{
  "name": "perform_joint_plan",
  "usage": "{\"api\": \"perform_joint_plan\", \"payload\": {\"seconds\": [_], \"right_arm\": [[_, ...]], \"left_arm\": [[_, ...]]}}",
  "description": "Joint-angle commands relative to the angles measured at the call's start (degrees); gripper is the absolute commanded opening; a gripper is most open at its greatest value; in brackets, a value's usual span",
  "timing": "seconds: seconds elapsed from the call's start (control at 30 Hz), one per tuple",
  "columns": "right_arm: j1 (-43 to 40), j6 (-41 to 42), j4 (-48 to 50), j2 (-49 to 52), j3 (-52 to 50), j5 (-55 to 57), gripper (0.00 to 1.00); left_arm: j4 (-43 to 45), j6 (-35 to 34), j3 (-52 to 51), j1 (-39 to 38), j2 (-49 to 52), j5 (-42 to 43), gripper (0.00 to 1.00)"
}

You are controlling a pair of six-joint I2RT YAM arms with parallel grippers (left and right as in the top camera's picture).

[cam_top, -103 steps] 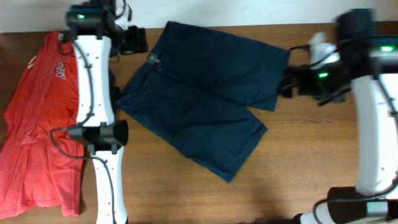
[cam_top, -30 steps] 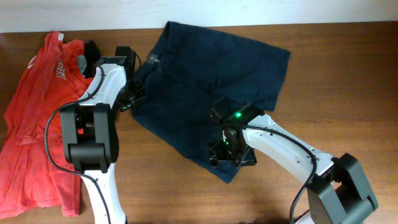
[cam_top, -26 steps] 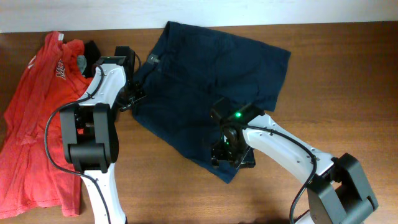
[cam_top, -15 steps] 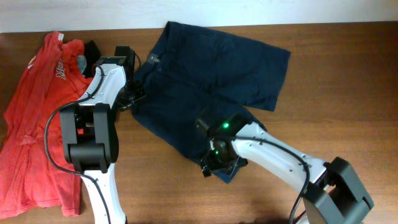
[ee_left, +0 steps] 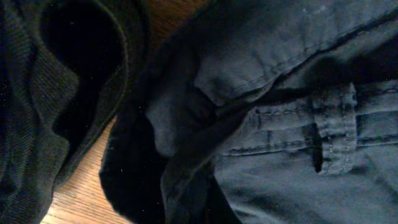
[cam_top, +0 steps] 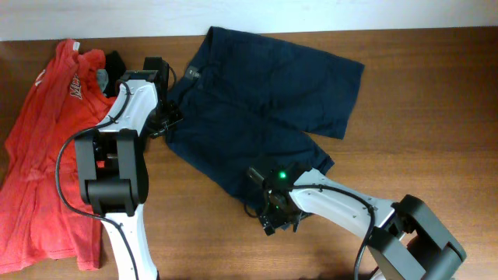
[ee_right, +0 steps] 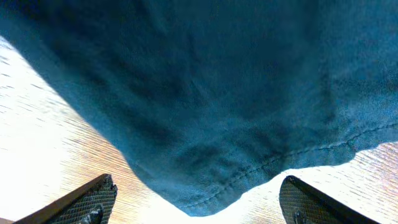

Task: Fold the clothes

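The navy shorts [cam_top: 264,101] lie spread flat at the middle of the table, waistband to the left and legs to the right. My left gripper [cam_top: 165,123] is at the waistband's left corner and is shut on bunched fabric there. Its wrist view is filled with the waistband and a belt loop [ee_left: 336,134], and its fingers are hidden. My right gripper [cam_top: 275,218] is open at the near leg's hem corner. That hem corner [ee_right: 205,196] lies between the two fingertips [ee_right: 93,202], and the fingertips do not touch it.
A red-orange T-shirt [cam_top: 47,155] covers the table's left side. A small black garment [cam_top: 115,61] lies beside the left arm and shows as dark ribbed cloth [ee_left: 37,124] in the left wrist view. Bare wooden table [cam_top: 420,140] lies to the right.
My right arm has moved down and to the left along the near leg to its hem corner, with its jaws a little narrower. The left arm and the shorts have not moved.
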Motion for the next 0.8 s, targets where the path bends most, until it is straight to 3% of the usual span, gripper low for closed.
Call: {"api": "perform_joint_plan", "payload": {"seconds": [0.0,0.23,0.33,0.4,0.53,0.77], "right_arm": [[0.1,-0.9,0.8,0.0,-0.1,1.4,0.79],[0.0,-0.8,2.8,0.0,-0.1,1.4,0.22],[0.0,-0.8,3.2,0.0,-0.1,1.4,0.16],[-0.4,-0.1,3.3,0.0,-0.1,1.6,0.04],[-4.4,2.9,2.9,0.0,-0.1,1.3,0.04],[-19.1,2.1,0.9,0.0,-0.1,-1.7,0.04]], "left_arm": [[0.6,0.8,-0.9,-0.1,-0.4,1.5,0.01],[-0.4,1.0,-0.9,-0.1,-0.4,1.5,0.01],[-0.3,1.0,-0.9,-0.1,-0.4,1.5,0.01],[-0.4,1.0,-0.9,-0.1,-0.4,1.5,0.01],[-1.3,1.0,-0.9,-0.1,-0.5,1.5,0.01],[-5.5,3.6,-0.9,-0.1,-0.5,1.5,0.01]]}}
